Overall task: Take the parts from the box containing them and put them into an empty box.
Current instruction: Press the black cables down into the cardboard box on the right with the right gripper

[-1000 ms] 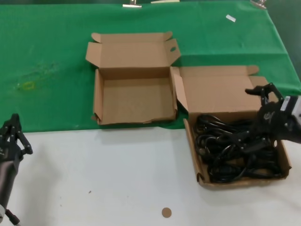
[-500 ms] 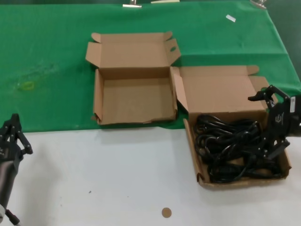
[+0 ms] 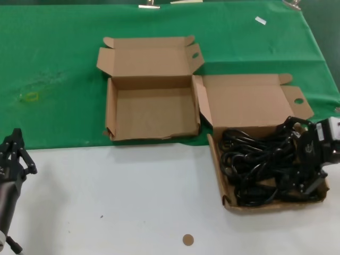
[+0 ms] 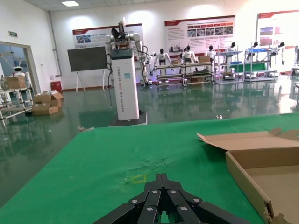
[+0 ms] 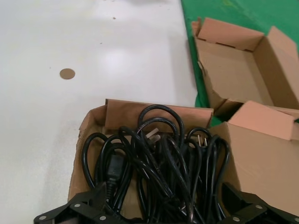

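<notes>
**Right gripper over the cords, jaws spread**

The empty box (image 3: 150,109) sits at upper centre of the head view on the green cloth (image 3: 53,64). The full box (image 3: 223,175) lies at lower right, just beside it, on the white table (image 3: 106,202). The cords (image 3: 255,167) fill it in a tangle, loops running mostly along the box's length. The right gripper (image 3: 307,159) is low at the box's right edge, jaws apart, cords directly between and beyond them in the wrist view. It is by far the nearer. The left gripper (image 3: 13,156) is parked at lower left; its fingers are shut.
</notes>
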Robot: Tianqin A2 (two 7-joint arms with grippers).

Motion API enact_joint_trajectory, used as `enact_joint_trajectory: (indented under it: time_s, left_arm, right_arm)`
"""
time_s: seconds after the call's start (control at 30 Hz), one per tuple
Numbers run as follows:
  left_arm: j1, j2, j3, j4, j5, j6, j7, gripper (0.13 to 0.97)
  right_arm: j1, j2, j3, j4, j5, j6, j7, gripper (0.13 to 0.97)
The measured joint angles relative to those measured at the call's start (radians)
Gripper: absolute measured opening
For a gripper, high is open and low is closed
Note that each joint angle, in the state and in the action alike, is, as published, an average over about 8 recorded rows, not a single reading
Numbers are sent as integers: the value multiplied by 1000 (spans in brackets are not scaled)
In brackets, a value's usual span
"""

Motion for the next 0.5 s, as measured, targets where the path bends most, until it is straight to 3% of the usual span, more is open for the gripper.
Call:
enact_joint_trajectory:
  time_s: [0.4, 0.5]
  left_arm:
    - [0, 0, 0, 0, 0, 0, 0, 144]
    - [0, 0, 0, 0, 0, 0, 0, 144]
  right_arm:
    - [86, -70, -45, -90, -79, -18, -35, 782]
    - [95, -80, -51, -102, -93, -18, -39, 708]
